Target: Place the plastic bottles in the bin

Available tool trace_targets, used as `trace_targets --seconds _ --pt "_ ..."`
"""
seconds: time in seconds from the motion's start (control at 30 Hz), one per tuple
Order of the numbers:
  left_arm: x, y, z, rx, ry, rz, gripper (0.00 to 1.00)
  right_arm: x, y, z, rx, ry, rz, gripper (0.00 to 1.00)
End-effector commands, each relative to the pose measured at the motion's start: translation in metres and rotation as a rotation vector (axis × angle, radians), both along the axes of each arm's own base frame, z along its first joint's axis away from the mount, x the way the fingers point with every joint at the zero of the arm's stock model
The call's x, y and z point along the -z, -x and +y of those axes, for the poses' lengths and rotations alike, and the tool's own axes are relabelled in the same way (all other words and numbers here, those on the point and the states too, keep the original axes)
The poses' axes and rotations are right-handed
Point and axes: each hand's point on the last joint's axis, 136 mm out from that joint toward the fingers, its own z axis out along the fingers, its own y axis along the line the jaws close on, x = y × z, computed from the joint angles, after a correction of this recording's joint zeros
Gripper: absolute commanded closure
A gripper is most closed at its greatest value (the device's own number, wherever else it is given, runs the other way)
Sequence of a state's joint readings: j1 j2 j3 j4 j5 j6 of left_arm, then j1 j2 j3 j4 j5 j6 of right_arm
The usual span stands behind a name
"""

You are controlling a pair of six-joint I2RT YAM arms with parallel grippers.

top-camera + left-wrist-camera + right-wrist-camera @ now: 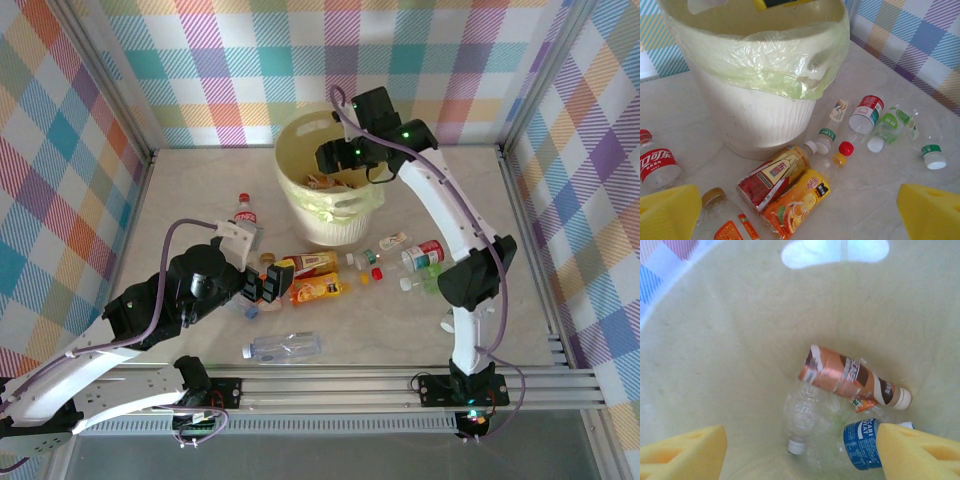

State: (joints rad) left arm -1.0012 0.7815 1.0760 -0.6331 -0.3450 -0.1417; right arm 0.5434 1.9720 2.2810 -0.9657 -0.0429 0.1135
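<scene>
The pale-yellow bin (322, 225) with its green liner stands at the table's middle back. My right gripper (335, 155) hangs open and empty over its mouth. Inside the bin (730, 340) lie a brown-labelled bottle (847, 376), a clear bottle (802, 415) and a blue-labelled bottle (860, 444). My left gripper (266, 287) is open above the table, just left of a red-and-gold bottle (774, 175) and an orange bottle (797, 200). Nothing is held between its yellow pads (667, 212). Other bottles lie loose: a red-capped cola bottle (245, 213), a clear one (283, 347) and several at the right (425, 255).
Metal frame posts and checked walls enclose the table. The bin's wall (755, 120) rises close in front of the left gripper. A brown-capped bottle (720, 217) lies under the left pad. Red and orange caps (846, 148) sit on two of the bottles by the bin.
</scene>
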Motion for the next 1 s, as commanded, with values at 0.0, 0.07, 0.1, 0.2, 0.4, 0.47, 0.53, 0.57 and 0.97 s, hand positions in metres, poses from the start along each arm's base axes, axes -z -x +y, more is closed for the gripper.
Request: trace_targets --seconds 0.0,0.07,0.1,0.2,0.4,0.47,0.53,0.57,0.97 --pt "0.0 0.004 0.006 -0.016 -0.01 0.012 0.0 -0.048 0.015 -0.009 -0.023 -0.055 -0.116 0.22" --pt "0.005 0.003 0.009 -0.034 -0.019 0.035 0.0 -0.056 0.023 -0.011 -0.032 -0.07 -0.136 0.21" --pt "0.009 0.004 0.01 -0.042 -0.023 0.049 0.0 -0.061 0.028 -0.013 -0.04 -0.08 -0.146 0.21" --pt "0.017 0.003 0.016 -0.087 -0.025 0.089 0.0 -0.073 0.046 -0.016 -0.07 -0.119 -0.172 0.21" --pt "0.04 0.0 0.038 -0.237 -0.051 0.182 0.0 -0.081 0.1 -0.028 -0.144 -0.216 -0.178 0.19" --pt "0.045 0.001 0.042 -0.268 -0.052 0.21 0.0 -0.079 0.119 -0.031 -0.17 -0.253 -0.163 0.18" --pt "0.053 0.001 0.043 -0.294 -0.059 0.245 0.0 -0.068 0.139 -0.034 -0.199 -0.288 -0.129 0.17" --pt "0.057 0.0 0.044 -0.305 -0.062 0.261 0.0 -0.066 0.148 -0.036 -0.206 -0.306 -0.12 0.17" --pt "0.145 -0.021 0.032 -0.4 -0.115 0.632 0.03 0.008 0.242 -0.057 -0.309 -0.417 0.075 0.0"
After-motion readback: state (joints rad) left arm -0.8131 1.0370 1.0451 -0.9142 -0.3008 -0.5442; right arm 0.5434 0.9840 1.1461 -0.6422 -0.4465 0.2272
